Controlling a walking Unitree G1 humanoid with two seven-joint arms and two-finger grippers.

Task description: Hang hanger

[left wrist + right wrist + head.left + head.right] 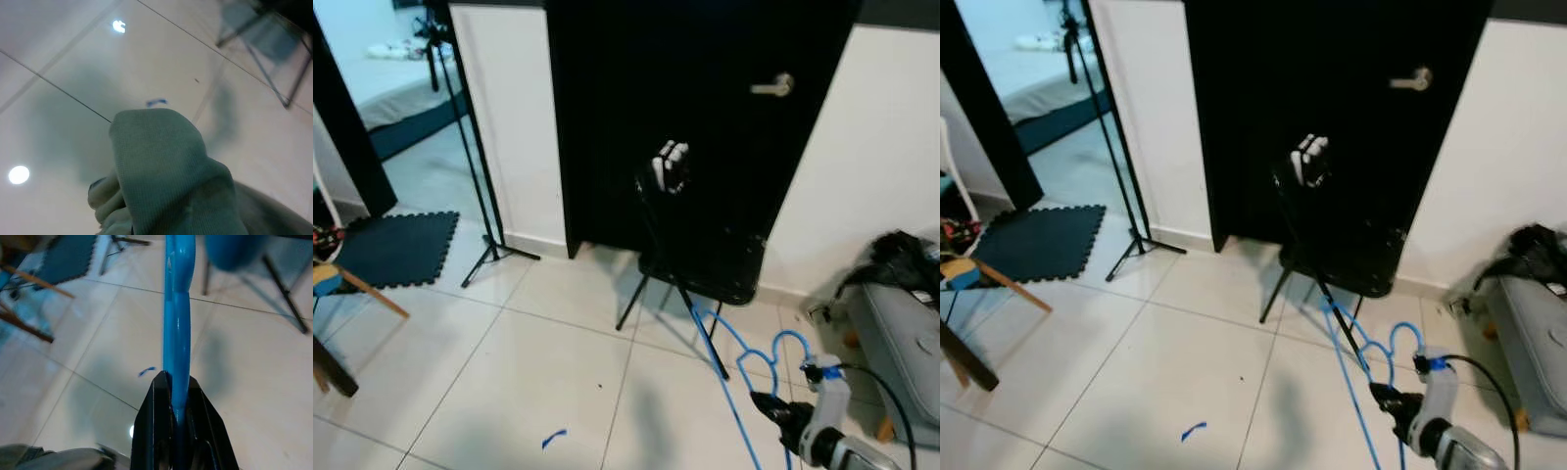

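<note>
From the robot's head, the right gripper (773, 403) is held up well above the white tiled floor (509, 372), and its two black fingers are pinched on a bright blue plastic hanger (744, 357). The hanger sticks out ahead of it, toward a black folding chair (700, 259) that stands in front of a tall black door (705, 108) with a silver door handle (771, 86). A thin black tripod stand (475, 157) is on the left by the white wall, and a small blue scrap (554, 438) lies on the tiles. The hanger is picked up but not hung on anything yet, so I think that part is still to do. The right wrist view shows the grip up close: the black fingers squeeze the blue bar from both sides. The left wrist view shows a grey-green cloth cover (166, 166) over that arm, hanging above the floor. I cannot tell if the left gripper's fingers are spread or closed.
</note>
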